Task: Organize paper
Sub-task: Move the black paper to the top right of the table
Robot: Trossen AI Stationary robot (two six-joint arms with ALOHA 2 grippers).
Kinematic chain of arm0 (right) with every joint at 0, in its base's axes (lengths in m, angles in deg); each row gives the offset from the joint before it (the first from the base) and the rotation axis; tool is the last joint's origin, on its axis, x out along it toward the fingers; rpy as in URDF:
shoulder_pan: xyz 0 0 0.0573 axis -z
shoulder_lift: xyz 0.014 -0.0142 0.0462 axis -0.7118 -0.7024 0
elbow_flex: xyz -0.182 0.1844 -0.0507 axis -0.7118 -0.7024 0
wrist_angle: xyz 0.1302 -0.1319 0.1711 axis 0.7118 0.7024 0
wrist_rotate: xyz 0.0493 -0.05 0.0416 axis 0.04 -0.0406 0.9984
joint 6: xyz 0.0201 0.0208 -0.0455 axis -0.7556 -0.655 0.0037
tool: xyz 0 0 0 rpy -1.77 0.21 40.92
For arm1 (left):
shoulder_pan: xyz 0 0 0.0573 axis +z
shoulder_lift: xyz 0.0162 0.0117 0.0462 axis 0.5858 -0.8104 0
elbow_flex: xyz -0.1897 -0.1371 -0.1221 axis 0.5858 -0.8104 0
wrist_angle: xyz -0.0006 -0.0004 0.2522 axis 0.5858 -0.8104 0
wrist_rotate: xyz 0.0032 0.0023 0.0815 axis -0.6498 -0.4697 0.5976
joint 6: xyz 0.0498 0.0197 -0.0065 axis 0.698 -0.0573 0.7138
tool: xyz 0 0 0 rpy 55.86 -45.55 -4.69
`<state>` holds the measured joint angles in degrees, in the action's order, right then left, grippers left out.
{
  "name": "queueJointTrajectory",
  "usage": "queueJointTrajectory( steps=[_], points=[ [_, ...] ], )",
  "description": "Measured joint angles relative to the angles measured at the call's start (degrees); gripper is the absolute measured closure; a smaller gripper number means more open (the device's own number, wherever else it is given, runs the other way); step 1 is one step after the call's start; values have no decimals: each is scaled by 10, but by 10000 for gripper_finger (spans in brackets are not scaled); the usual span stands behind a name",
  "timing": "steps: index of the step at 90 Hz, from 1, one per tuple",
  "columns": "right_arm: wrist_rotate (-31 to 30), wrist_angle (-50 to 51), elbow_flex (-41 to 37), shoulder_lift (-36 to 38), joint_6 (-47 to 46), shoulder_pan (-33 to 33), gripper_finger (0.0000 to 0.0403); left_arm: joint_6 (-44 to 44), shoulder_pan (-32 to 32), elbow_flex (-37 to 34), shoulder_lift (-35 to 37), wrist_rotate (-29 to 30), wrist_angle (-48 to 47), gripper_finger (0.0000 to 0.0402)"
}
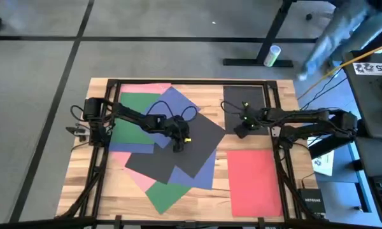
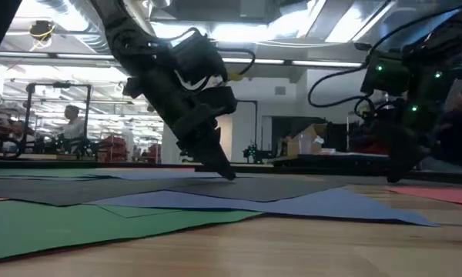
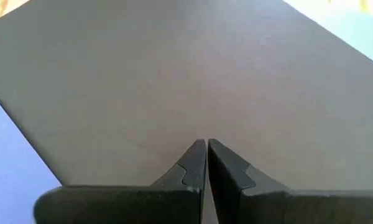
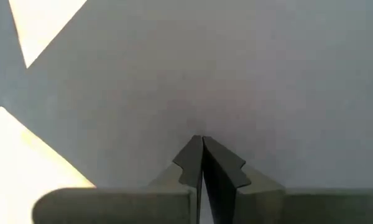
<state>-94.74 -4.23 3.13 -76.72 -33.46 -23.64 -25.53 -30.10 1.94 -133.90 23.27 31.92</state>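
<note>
A loose pile of paper lies at the table's left and middle. A black sheet (image 1: 200,143) is on top, over blue (image 1: 178,102), green (image 1: 137,124) and pink (image 1: 154,88) sheets. My left gripper (image 1: 178,147) is shut, with its tips down on that black sheet. A second black sheet (image 1: 243,102) lies flat at the far middle right. My right gripper (image 1: 240,131) is shut at this sheet's near part. A red sheet (image 1: 254,181) lies flat by itself at the near right. My left gripper presses its shut fingertips (image 3: 196,152) down on the top black sheet's open face (image 3: 193,112), well inside its edges. The fingers slant down from the table's left (image 2: 215,158). The sheet lies flat on the sheets below it. My right gripper sets its shut fingertips (image 4: 193,152) on the second black sheet's face (image 4: 199,106), not far from a corner. It comes from above. The sheet lies flat on the wood.
Black frame rails (image 1: 277,146) run along the table's edges. A small white printed sheet (image 1: 323,164) and a dark box (image 1: 311,202) lie at the right edge. Bare wood (image 1: 219,203) shows between the pile and the red sheet.
</note>
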Motion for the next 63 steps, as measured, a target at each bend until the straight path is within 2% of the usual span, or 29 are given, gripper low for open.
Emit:
queueJointTrajectory(
  steps=[44,63],
  points=[
    [-1,2,-1,0,13,0,403,0,0,0,0,0,0,402],
    [-38,37,26,-3,20,0,403,0,0,0,0,0,-1,402]
  ],
)
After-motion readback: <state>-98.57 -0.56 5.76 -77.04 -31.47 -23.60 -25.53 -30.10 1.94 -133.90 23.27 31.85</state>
